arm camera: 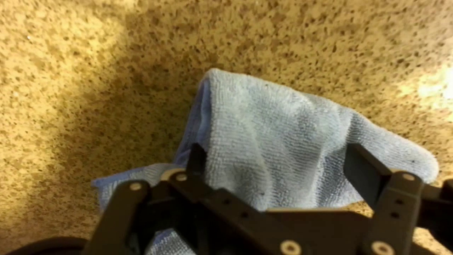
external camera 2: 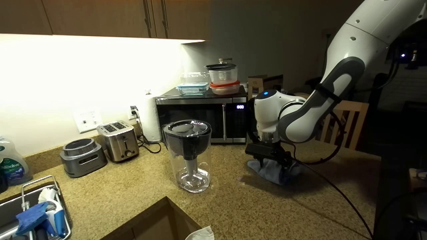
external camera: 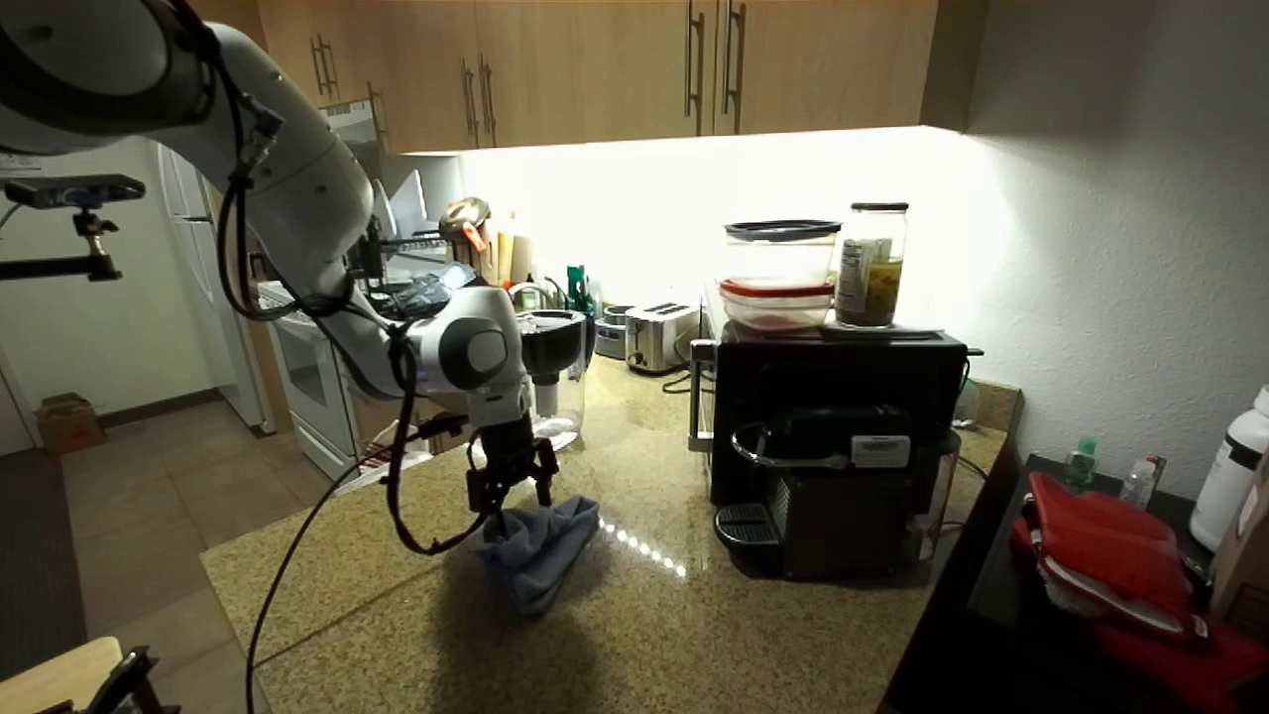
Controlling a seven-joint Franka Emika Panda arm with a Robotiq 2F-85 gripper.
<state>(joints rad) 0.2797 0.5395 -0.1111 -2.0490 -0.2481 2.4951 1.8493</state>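
Observation:
A crumpled blue-grey cloth lies on the speckled tan countertop and shows in both exterior views (external camera: 545, 565) (external camera 2: 272, 172). In the wrist view the cloth (arm camera: 269, 120) is folded over on itself, with a raised fold between the fingers and a corner out to the left. My black gripper (arm camera: 276, 152) points down over the cloth with its fingers wide apart, one on each side of the fold. The gripper also shows low at the cloth in both exterior views (external camera: 519, 506) (external camera 2: 273, 164). Whether the fingers touch the cloth is unclear. Part of the cloth is hidden beneath the gripper.
A black coffee machine (external camera: 843, 506) stands before a microwave (external camera 2: 190, 115) topped with food containers (external camera 2: 224, 75). A clear water pitcher (external camera 2: 190, 156) stands near the counter's inner corner. A toaster (external camera 2: 121, 141) is along the wall. A cable hangs from the arm across the counter.

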